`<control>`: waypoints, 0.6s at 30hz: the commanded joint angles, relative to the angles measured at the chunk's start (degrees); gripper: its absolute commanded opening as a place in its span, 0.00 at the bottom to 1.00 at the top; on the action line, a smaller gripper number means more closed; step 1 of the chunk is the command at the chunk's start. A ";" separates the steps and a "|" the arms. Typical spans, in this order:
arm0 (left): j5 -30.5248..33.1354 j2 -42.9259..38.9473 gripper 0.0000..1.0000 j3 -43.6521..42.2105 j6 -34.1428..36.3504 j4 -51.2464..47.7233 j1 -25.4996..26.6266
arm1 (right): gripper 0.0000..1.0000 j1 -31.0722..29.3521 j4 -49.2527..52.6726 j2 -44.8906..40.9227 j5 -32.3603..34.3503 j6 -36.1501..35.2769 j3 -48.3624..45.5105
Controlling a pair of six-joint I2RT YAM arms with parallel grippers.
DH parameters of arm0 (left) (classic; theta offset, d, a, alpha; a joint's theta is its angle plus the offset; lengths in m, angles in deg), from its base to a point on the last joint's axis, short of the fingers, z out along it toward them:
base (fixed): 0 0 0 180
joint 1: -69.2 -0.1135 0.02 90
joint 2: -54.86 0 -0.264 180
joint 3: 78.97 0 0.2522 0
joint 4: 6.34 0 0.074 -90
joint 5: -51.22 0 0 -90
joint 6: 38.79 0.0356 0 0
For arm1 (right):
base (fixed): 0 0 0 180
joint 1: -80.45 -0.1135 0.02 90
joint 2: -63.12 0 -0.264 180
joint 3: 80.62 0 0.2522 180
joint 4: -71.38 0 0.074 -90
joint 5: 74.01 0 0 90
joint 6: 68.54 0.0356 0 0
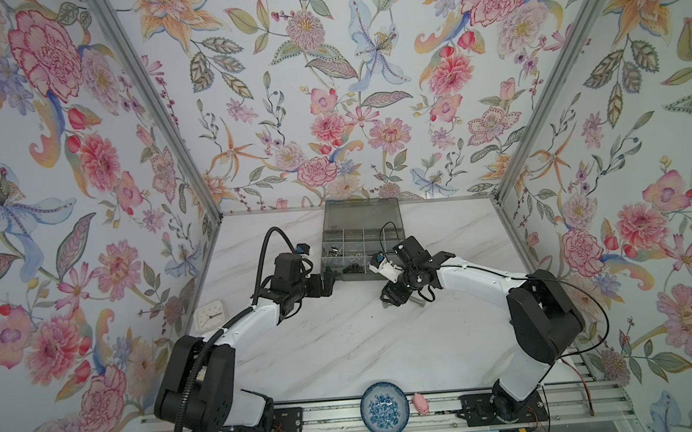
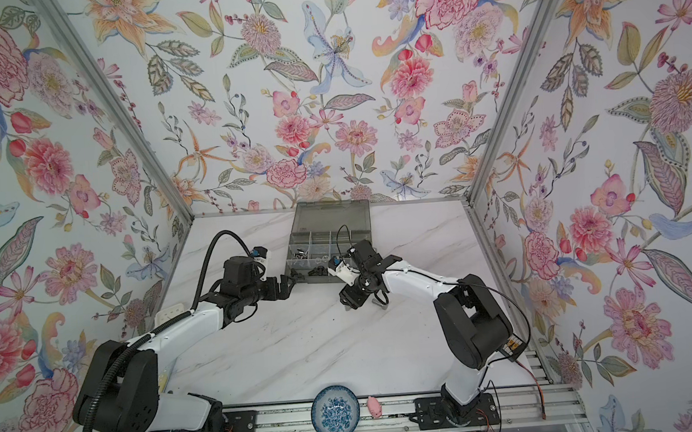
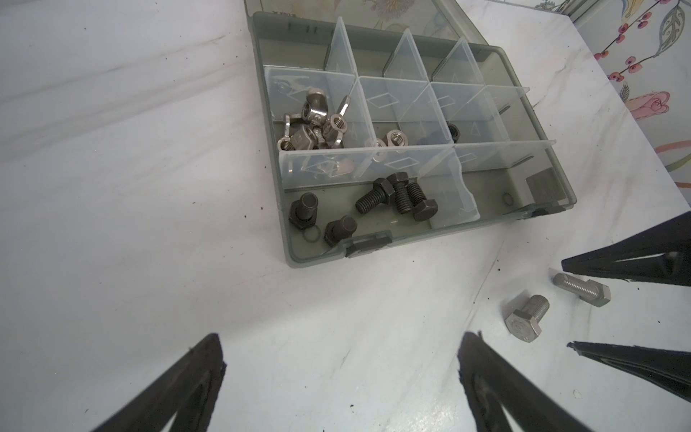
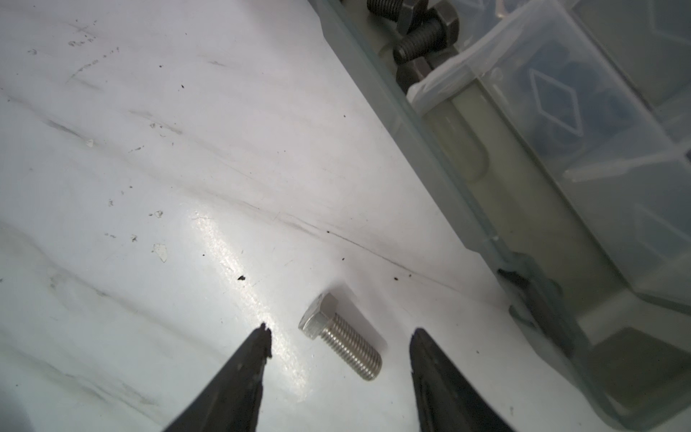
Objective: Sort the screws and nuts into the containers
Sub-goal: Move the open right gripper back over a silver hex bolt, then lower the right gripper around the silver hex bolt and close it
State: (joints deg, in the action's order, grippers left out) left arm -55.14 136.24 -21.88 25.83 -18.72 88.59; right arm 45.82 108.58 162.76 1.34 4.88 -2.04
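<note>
Right wrist view shows the right fingers [image 4: 243, 374] open astride a silver screw [image 4: 347, 346] on the bench [image 4: 149, 149] just near of the organizer box [image 4: 441, 175], the overhead views show the left fingers [image 3: 194, 381] spread empty further left, and an off-centre close could roll the screw's round shank away.

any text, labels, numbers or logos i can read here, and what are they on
No text here can be read clearly.
organizer box, back wall: dark marks, too blurred to read.
white clock: dial too small to read.
clear dividers: embossed diamond outlines only, no letters.
</note>
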 commanded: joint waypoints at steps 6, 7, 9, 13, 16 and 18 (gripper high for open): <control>-0.87 -0.17 0.99 0.19 -1.07 0.10 -0.63 | 0.63 0.00 1.93 3.96 -2.04 -1.57 0.05; -0.81 -0.17 1.00 0.17 -1.11 0.04 -0.68 | 0.63 0.00 1.96 4.20 -2.20 -1.51 0.02; -0.83 -0.26 0.99 0.09 -1.15 0.10 -0.66 | 0.63 0.00 1.92 4.72 -2.64 -1.37 0.05; -0.77 -0.26 0.99 -0.18 -1.11 0.06 -0.63 | 0.62 -0.15 2.03 5.39 -3.37 -0.96 -0.28; -0.71 -0.19 0.99 -0.30 -1.07 0.04 -0.63 | 0.62 -0.35 2.09 5.61 -3.56 -0.53 -0.81; -0.73 -0.08 0.99 -0.30 -1.06 0.19 -0.67 | 0.62 -0.52 2.06 5.89 -3.41 -0.16 -1.10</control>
State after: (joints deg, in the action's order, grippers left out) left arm -55.12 136.24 -21.88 25.19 -18.74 88.59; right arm 45.71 109.45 167.54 -1.20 4.29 -2.10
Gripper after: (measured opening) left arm 0.994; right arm 0.619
